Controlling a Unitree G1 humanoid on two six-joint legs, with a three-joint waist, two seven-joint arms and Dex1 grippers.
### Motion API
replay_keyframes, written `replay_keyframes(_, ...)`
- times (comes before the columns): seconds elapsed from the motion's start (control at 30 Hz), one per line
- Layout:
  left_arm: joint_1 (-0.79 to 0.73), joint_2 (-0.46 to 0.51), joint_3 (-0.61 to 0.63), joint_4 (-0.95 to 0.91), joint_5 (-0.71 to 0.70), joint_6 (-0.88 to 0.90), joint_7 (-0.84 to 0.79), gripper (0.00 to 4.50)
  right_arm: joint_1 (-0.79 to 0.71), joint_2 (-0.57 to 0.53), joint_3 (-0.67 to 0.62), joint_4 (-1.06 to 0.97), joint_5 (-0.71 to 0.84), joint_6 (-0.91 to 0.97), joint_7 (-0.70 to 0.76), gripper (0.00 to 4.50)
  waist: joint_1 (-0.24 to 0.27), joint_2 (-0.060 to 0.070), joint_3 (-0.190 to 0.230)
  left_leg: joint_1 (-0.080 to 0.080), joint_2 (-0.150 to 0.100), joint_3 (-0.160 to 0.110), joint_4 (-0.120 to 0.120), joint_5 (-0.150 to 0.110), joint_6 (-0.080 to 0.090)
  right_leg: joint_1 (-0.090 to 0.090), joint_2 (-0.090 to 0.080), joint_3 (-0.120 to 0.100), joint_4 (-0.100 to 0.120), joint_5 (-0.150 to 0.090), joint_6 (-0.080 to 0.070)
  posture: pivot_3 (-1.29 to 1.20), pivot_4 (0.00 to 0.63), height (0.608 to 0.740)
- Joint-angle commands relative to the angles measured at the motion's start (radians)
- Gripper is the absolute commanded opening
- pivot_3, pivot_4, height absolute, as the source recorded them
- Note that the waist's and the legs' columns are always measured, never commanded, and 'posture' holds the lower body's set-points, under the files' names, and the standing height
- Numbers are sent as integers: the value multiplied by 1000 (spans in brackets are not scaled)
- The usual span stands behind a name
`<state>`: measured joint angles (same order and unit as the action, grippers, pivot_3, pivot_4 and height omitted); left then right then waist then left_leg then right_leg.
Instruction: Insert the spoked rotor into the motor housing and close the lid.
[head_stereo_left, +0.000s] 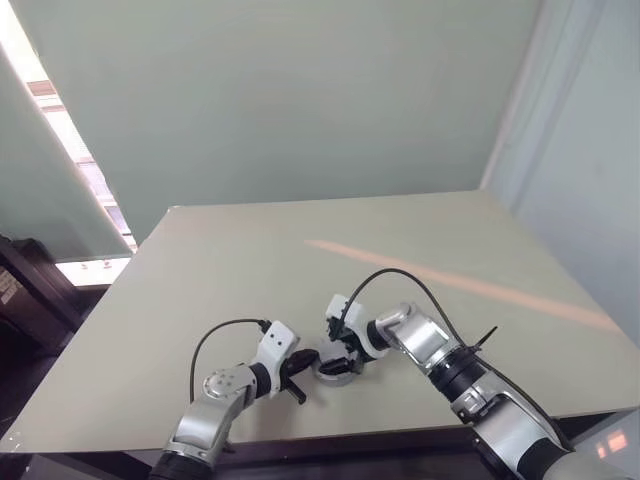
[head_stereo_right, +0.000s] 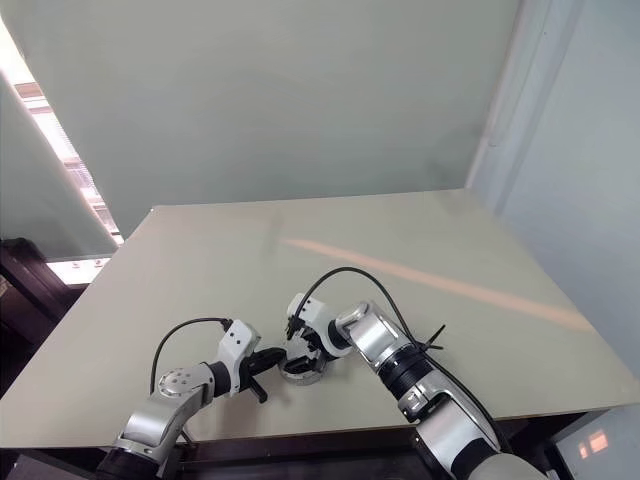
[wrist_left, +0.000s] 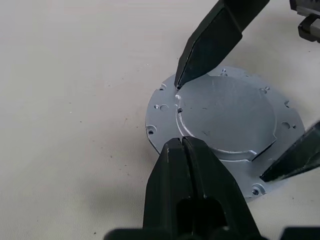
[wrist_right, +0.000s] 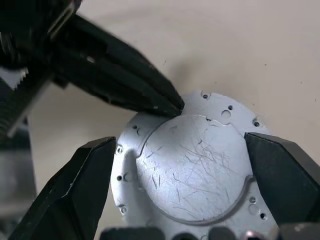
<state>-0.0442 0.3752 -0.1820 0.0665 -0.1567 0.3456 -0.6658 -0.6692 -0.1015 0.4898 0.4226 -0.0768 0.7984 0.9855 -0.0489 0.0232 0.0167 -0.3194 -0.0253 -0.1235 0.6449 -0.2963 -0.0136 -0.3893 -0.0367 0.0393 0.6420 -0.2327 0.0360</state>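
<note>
Lying flat on the motor housing near the table's front edge, the lid sits between the two grippers. The right gripper straddles it, fingers spread wide to either side of its rim, not clamped on it. The left gripper has its fingers pressed together, empty, their tips just at the lid's edge. The lid is a dull grey metal disc, scratched, with a raised round centre and small holes around a thin flange. The table is matte beige.
</note>
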Motion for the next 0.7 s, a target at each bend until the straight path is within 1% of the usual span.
replay_keyframes(0.03,12,-5,-56,53,36,30,-11,0,-14,4,-113,-4,96,90,-3,4489,0,0,0,-1,0,0,0,0,0,0,0,0,0,0,0,0,0,740)
replay_keyframes(0.17,7,-9,-57,55,39,30,-14,0,-41,9,-254,1,184,175,-55,4489,0,0,1,-2,-1,-1,0,0,0,-1,0,0,0,0,0,0,0,740)
replay_keyframes(0.27,5,-10,-58,57,42,29,-15,0,-62,10,-370,31,235,239,-137,4489,0,0,1,-3,-1,0,0,0,0,-1,0,0,0,0,0,0,0,740)
replay_keyframes(0.33,1,-11,-57,61,44,29,-17,0,-75,12,-417,56,254,261,-182,4489,0,0,2,-3,-1,-1,0,0,1,-1,0,0,0,0,0,0,0,740)
replay_keyframes(0.43,-3,-11,-58,64,48,27,-21,0,-93,9,-556,125,304,330,-279,4489,1,0,2,-4,-1,0,0,0,1,-1,0,0,0,0,0,0,0,740)
replay_keyframes(0.47,-3,-11,-58,64,49,27,-22,0,-94,7,-582,138,316,344,-298,4489,2,0,2,-4,-1,0,0,1,1,-1,0,0,0,0,0,0,0,740)
replay_keyframes(0.7,-5,-10,-58,57,55,27,-28,0,-61,1,-655,197,383,436,-341,4489,1,2,3,-4,-1,0,0,1,2,0,0,1,0,0,0,0,0,740)
